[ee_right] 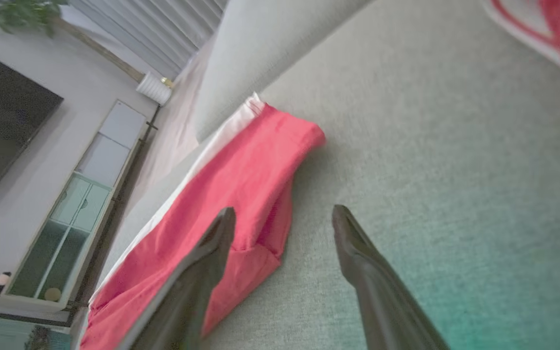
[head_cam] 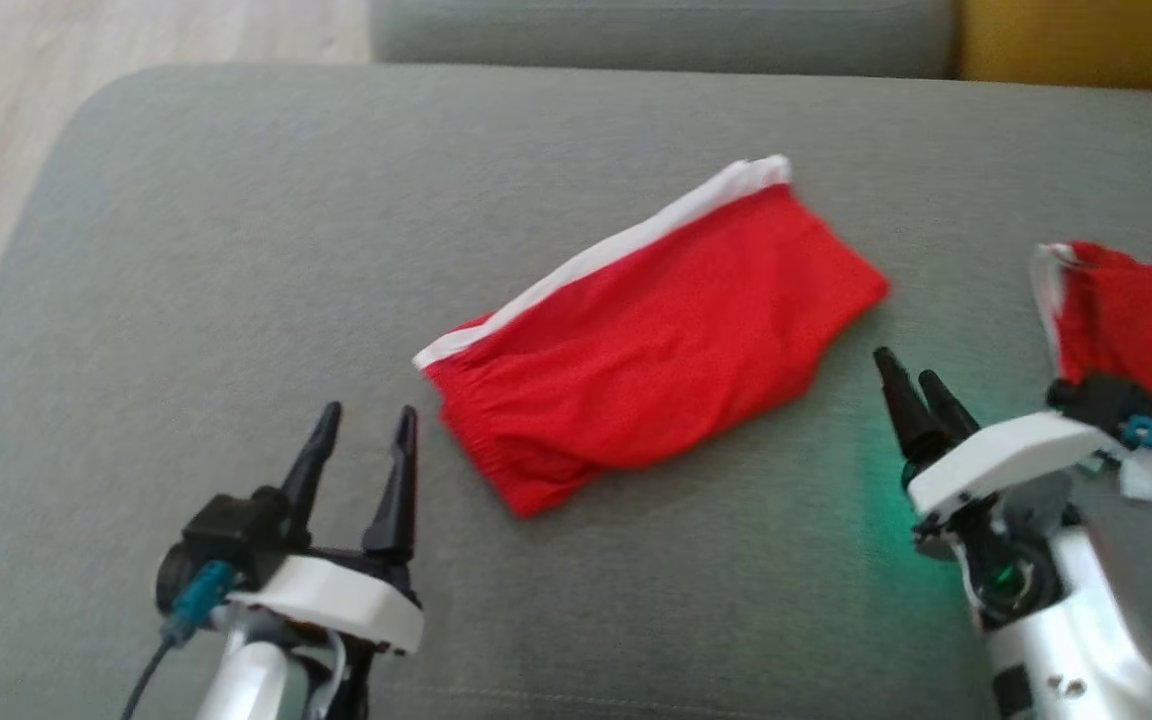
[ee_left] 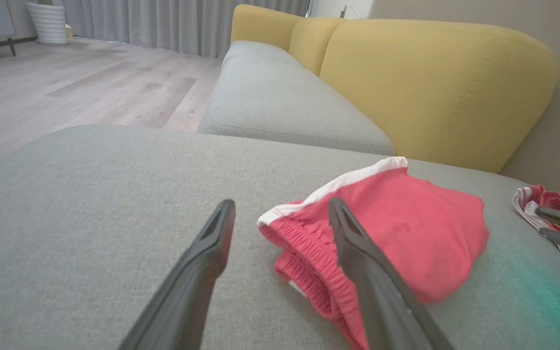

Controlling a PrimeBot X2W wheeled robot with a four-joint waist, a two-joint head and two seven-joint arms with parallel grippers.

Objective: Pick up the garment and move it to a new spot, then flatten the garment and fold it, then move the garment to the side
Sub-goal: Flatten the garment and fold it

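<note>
Left gripper and right gripper opened and empty, folded red garment between them.
The fingers of each gripper are held apart and nothing is gripped; the garment is not touched by either. It is laid on a grey cushion, near whose right edge a second red cloth is seen. Behind are seen a yellow sofa back and a wooden floor.
</note>
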